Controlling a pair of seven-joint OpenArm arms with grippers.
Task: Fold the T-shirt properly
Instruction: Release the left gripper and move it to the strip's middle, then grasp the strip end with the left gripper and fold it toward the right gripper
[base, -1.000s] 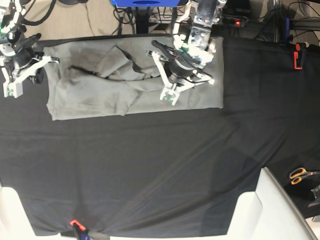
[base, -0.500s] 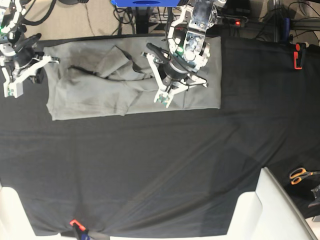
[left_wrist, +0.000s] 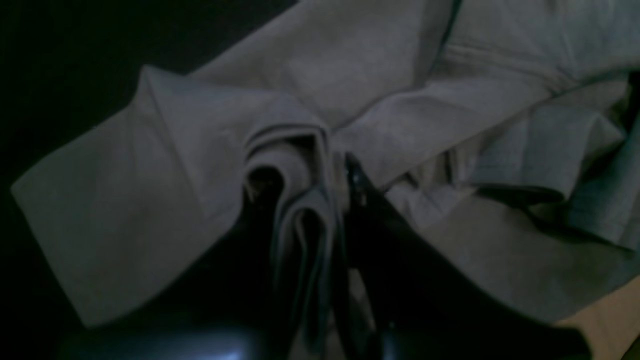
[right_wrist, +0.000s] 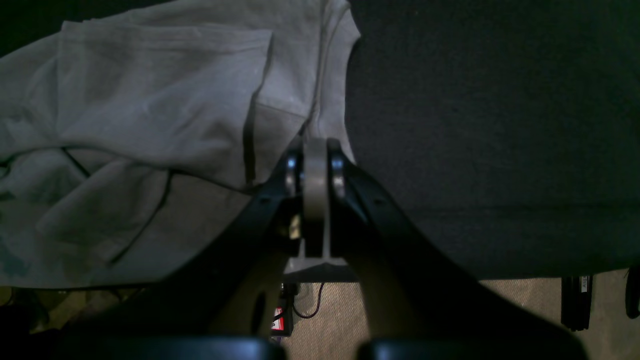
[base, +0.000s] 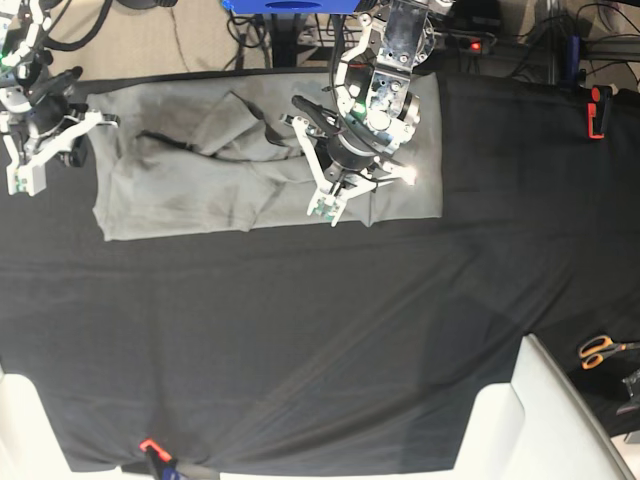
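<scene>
Grey cotton: your T-shirt (base: 200, 180) lies along the far edge of the black table cloth (base: 300, 340), a long strip that is rumpled and bunched through the middle.
Left gripper (left_wrist: 320, 190): clamped on a thick folded wad of the shirt; the left wrist view shows several layers pinched between the fingers, with more cloth draped to either side.
Right gripper (right_wrist: 316, 175): shut and empty, hovering near the shirt's edge at the other end, the bare table cloth just beside it.
Stage, as you may judge it: one end is being carried over the body for a fold across the length.
Risk, uneven layers: your left grip holds a bundle, not a clean edge; a layer could slip out mid-carry and leave the fold crooked.
Risk, trapped creases: the middle is already wrinkled; laying cloth over it would lock the bumps in.
Risk, dragging: your right gripper has no hold on the shirt, so the whole shirt may slide with the left pull instead of folding.
Risk, table cloth: it lies close under your left grip and could get caught up.
</scene>
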